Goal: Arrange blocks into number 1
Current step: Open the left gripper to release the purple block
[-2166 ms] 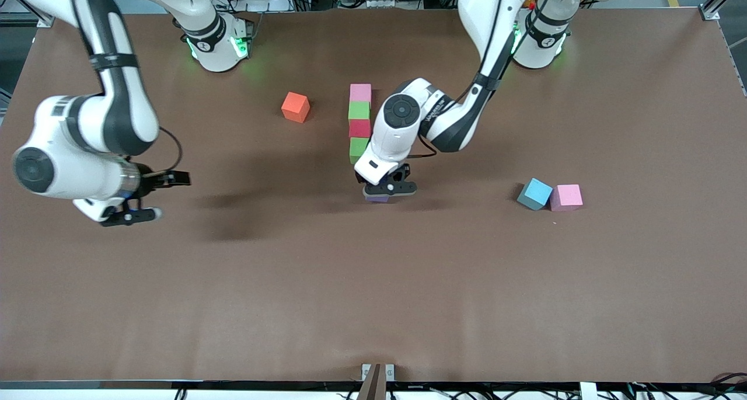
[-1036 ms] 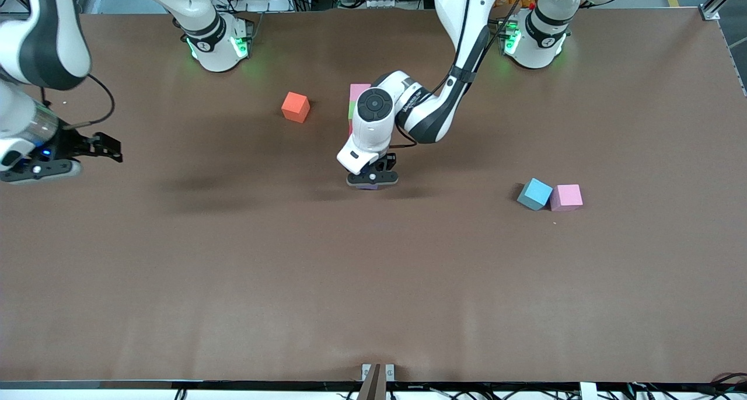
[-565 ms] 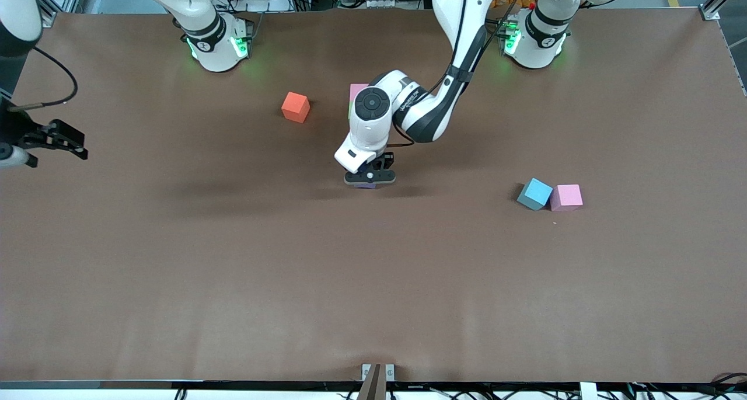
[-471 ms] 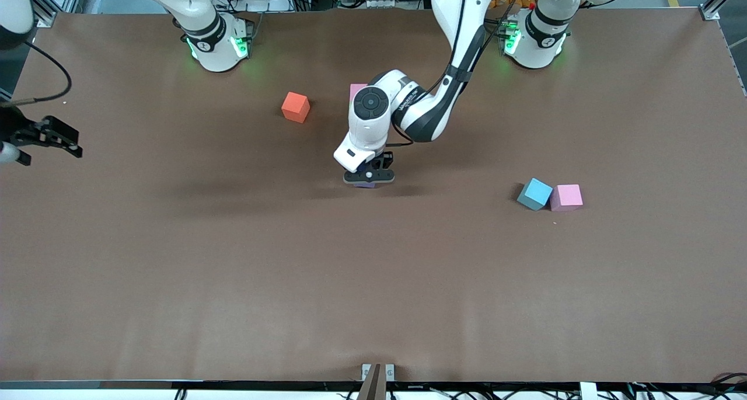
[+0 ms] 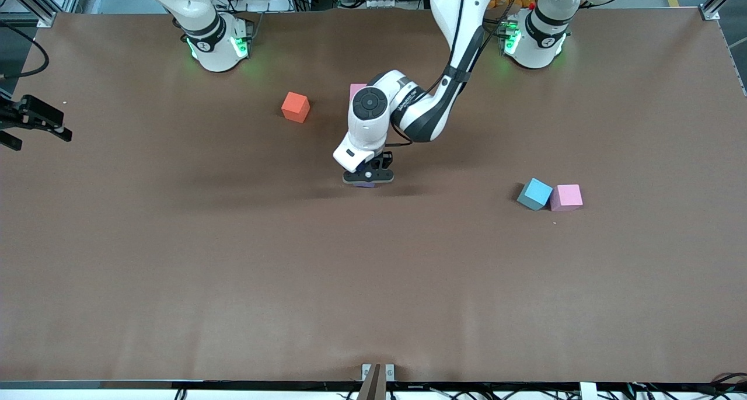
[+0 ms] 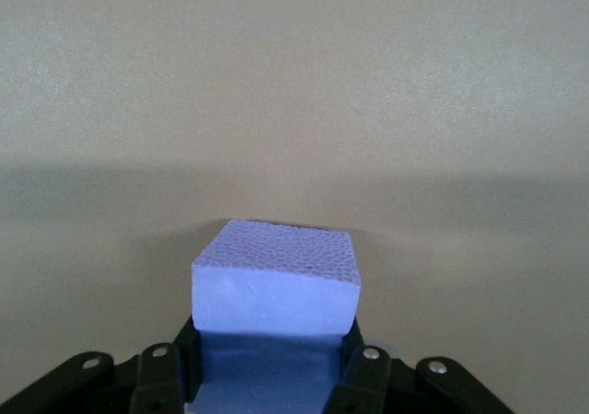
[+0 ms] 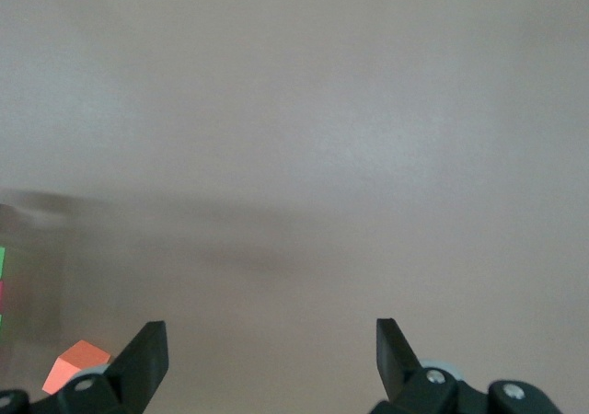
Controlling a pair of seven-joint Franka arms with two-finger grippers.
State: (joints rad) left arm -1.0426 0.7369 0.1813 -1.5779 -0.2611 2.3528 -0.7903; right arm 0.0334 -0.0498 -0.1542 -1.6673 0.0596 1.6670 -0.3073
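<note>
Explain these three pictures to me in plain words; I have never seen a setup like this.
Two white robot arms stand at a brown table. One picture looks down from a high camera facing them; the other two come from cameras on each arm's wrist.

The left gripper is shut on a small purple foam cube, low at the middle of the table. The right gripper waits open at the right arm's end of the table, holding nothing.

An orange foam cube sits alone. A light blue foam cube and a light pink foam cube sit side by side. The corner of another pink cube peeks out past the left arm.
</note>
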